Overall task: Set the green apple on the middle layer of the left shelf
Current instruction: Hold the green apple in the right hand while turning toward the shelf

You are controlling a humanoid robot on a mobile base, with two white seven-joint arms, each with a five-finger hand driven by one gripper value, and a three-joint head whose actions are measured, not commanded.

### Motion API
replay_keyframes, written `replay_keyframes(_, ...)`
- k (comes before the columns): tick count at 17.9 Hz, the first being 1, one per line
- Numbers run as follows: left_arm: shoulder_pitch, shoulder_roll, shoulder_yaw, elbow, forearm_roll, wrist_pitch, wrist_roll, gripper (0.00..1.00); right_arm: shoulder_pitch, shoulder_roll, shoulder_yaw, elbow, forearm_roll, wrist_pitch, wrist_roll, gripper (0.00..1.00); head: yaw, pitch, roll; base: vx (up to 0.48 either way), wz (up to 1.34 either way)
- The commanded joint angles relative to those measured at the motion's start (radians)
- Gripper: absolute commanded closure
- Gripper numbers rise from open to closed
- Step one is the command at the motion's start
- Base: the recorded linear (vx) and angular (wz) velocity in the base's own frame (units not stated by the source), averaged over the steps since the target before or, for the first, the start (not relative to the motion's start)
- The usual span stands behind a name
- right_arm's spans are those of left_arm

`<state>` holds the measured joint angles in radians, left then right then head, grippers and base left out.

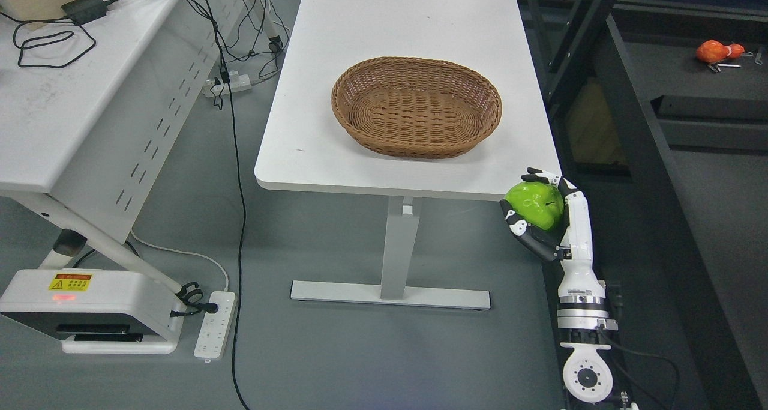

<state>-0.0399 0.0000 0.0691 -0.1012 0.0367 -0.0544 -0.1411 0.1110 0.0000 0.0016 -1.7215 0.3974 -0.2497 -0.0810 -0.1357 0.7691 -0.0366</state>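
we had the right robot hand curled around the green apple just beside the table corner; swinging left could knock that edge and loosen our grasp.

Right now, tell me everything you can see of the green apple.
The green apple is bright, glossy and smooth, plastic-looking, with a dark dimple facing the camera. It sits in the right hand, whose black and white fingers curl around it. It is held in the air just off the white table's near right corner, outside the wicker basket.
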Motion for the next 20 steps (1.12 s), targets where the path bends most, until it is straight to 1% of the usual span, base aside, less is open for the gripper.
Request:
replay_keyframes(1, 0.0, 0.017, 0.0, 0.0, 0.0, -0.004, 0.0, 0.0, 0.001, -0.017, 0.012, -0.001, 0.0, -0.003, 0.0, 1.0, 0.0, 0.0, 0.0, -0.18, -0.14)
replay_keyframes(9, 0.0, 0.017, 0.0, 0.0, 0.0, -0.002, 0.0, 0.0, 0.001, -0.017, 0.012, 0.0, -0.002, -0.005, 0.001, 1.0, 0.0, 0.0, 0.0, -0.183, -0.04)
replay_keyframes(20, 0.0, 0.017, 0.0, 0.0, 0.0, -0.004, 0.0, 0.0, 0.003, -0.017, 0.012, 0.0, 0.0, -0.005, 0.0, 1.0, 0.0, 0.0, 0.0, -0.222, 0.12)
